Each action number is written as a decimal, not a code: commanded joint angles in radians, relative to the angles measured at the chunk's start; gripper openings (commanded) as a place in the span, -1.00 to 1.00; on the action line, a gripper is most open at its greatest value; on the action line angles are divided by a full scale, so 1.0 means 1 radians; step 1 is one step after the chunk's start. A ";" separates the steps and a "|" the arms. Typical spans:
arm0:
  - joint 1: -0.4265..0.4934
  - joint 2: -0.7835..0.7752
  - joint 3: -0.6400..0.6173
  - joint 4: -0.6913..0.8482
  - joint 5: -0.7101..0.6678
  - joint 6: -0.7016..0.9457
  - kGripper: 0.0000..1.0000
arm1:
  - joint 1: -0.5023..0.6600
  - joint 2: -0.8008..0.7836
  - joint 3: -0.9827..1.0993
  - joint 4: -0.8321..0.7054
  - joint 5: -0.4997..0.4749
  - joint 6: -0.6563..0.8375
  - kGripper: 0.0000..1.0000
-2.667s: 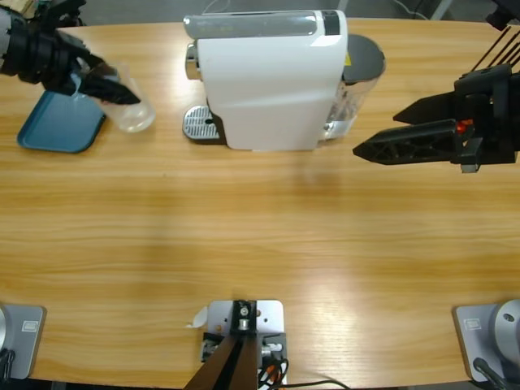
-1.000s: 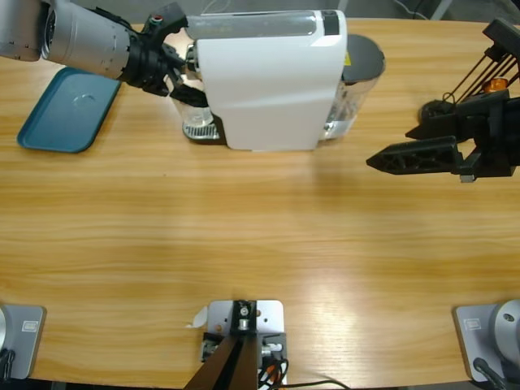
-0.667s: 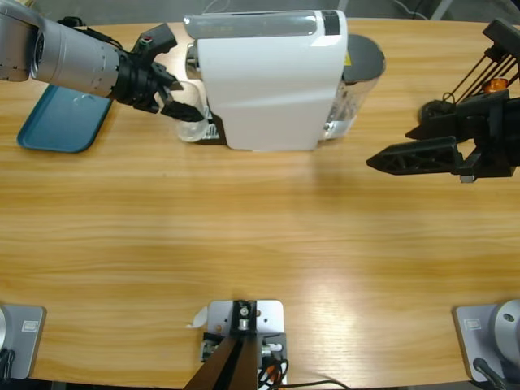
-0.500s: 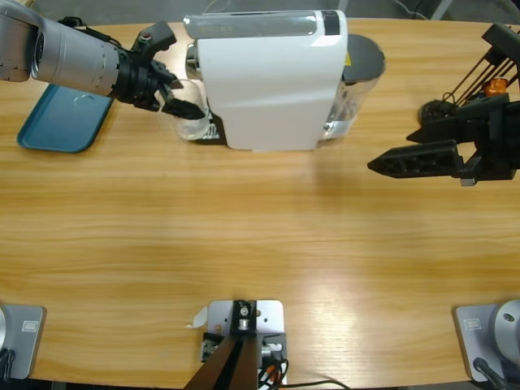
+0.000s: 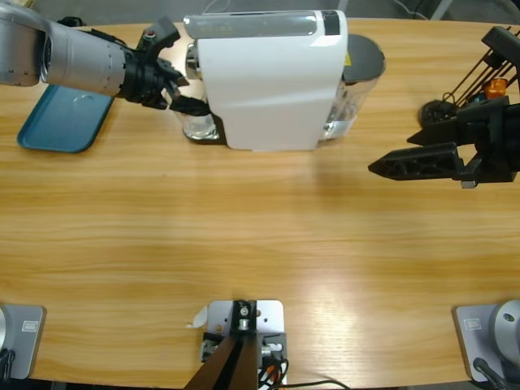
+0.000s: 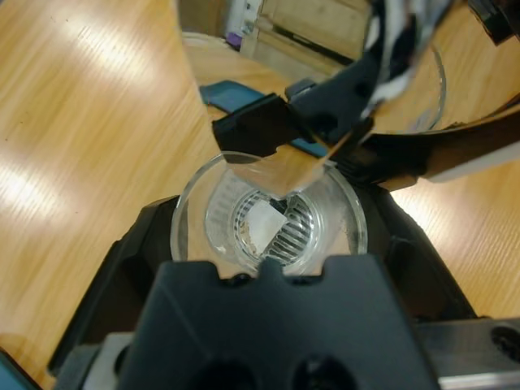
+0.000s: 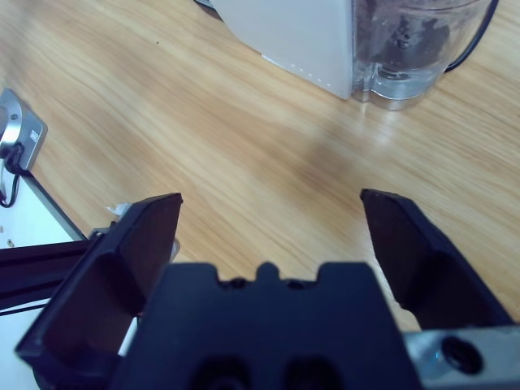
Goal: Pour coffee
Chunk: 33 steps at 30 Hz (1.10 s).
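Your left gripper (image 5: 188, 106) is at the white coffee machine (image 5: 272, 81), jaws closed on a clear glass tumbler (image 6: 270, 221) that stands on the machine's ribbed drip tray (image 5: 197, 130) under the spout. In the left wrist view you look straight down into the glass: the tray's ribs show through its base, and it appears to hold no coffee, though glare makes that uncertain. The blue tray (image 5: 61, 118) lies near the table's left end. Your right gripper (image 5: 382, 168) hovers above the wooden table (image 5: 260, 244), well apart from the machine, jaws spread wide and holding nothing. The machine's clear water tank (image 7: 410, 49) shows in the right wrist view.
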 commanded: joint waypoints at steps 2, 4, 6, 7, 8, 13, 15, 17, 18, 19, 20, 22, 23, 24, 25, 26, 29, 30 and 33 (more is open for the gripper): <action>-0.010 0.067 0.031 -0.052 -0.008 -0.012 0.07 | -0.011 -0.025 0.027 0.019 0.022 -0.010 1.00; -0.010 0.072 0.030 -0.055 -0.008 -0.014 0.07 | -0.011 -0.025 0.027 0.020 0.022 -0.010 1.00; -0.010 0.071 0.035 -0.057 -0.011 -0.017 0.08 | -0.011 -0.026 0.026 0.021 0.022 -0.010 1.00; -0.010 0.068 0.038 -0.057 -0.015 -0.023 0.19 | -0.011 -0.026 0.025 0.021 0.022 -0.010 1.00; -0.010 0.066 0.042 -0.057 -0.020 -0.026 0.33 | -0.010 -0.025 0.024 0.021 0.022 -0.010 1.00; -0.010 0.047 0.061 -0.059 -0.029 -0.027 0.97 | -0.010 -0.029 0.021 0.023 0.022 -0.010 1.00; -0.010 0.042 0.064 -0.059 -0.029 -0.027 0.97 | -0.011 -0.032 0.020 0.027 0.022 -0.010 1.00; -0.010 0.037 0.066 -0.059 -0.029 -0.028 0.97 | -0.010 -0.035 0.018 0.030 0.022 -0.010 1.00; -0.010 0.035 0.066 -0.059 -0.029 -0.028 0.97 | -0.011 -0.038 0.018 0.031 0.022 -0.010 1.00; -0.010 0.031 0.067 -0.059 -0.029 -0.029 0.97 | -0.011 -0.039 0.018 0.032 0.022 -0.010 1.00; -0.009 0.026 0.068 -0.059 -0.027 -0.029 0.97 | -0.010 -0.039 0.018 0.032 0.022 -0.010 1.00; -0.004 0.007 0.075 -0.059 -0.023 -0.030 0.97 | -0.011 -0.039 0.017 0.032 0.022 -0.010 1.00; 0.001 -0.008 0.078 -0.058 -0.023 -0.030 0.97 | -0.011 -0.039 0.016 0.032 0.021 -0.010 1.00; 0.007 -0.026 0.081 -0.057 -0.025 -0.029 0.97 | -0.010 -0.037 0.015 0.032 0.021 -0.010 1.00; 0.010 -0.038 0.084 -0.056 -0.029 -0.030 0.97 | -0.010 -0.037 0.012 0.032 0.021 -0.010 1.00; 0.011 -0.047 0.089 -0.056 -0.031 -0.030 0.97 | -0.010 -0.036 0.011 0.032 0.021 -0.010 1.00; 0.011 -0.070 0.112 -0.056 -0.034 -0.034 0.97 | -0.010 -0.042 0.005 0.035 0.021 -0.010 1.00; 0.011 -0.080 0.119 -0.056 -0.033 -0.035 0.97 | -0.008 -0.046 0.004 0.039 0.020 -0.010 1.00; 0.019 -0.127 0.139 -0.056 -0.030 -0.039 0.97 | 0.000 -0.063 0.004 0.057 0.017 -0.010 1.00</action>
